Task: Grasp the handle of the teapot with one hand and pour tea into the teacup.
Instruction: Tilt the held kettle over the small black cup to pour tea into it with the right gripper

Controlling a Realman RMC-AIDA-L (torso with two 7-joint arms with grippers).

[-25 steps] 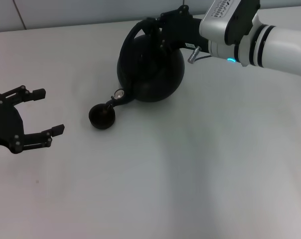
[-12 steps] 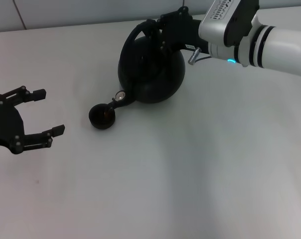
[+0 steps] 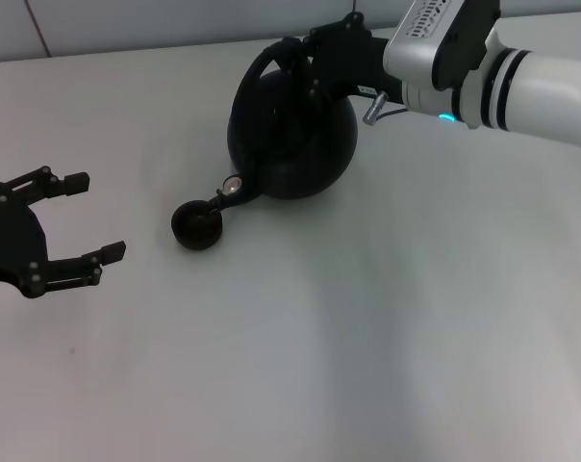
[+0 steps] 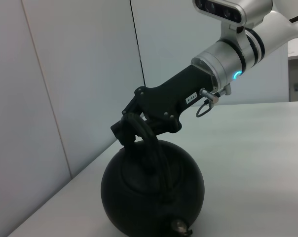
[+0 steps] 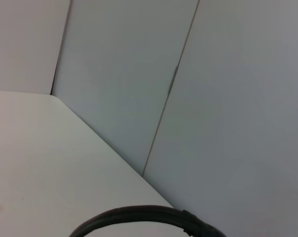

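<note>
The round black teapot [image 3: 292, 135] sits at the back middle of the table, tipped to the left. Its short spout [image 3: 230, 189] hangs just over the rim of the small dark teacup [image 3: 196, 225]. My right gripper [image 3: 305, 60] comes in from the right and is shut on the arched handle [image 3: 262, 65] at its crown. The left wrist view shows the same grip: the right gripper [image 4: 132, 126] clamps the handle [image 4: 151, 145] above the teapot [image 4: 151, 190]. In the right wrist view only an arc of the handle [image 5: 139, 214] shows. My left gripper [image 3: 96, 217] rests open at the far left, apart from the cup.
The white table [image 3: 367, 337] stretches in front of and to the right of the pot. Pale wall panels [image 4: 80, 74] stand behind the table's far edge. My right arm [image 3: 521, 87] reaches across the back right.
The teapot's spout has stayed where it was over the teacup. The left gripper has not moved.
</note>
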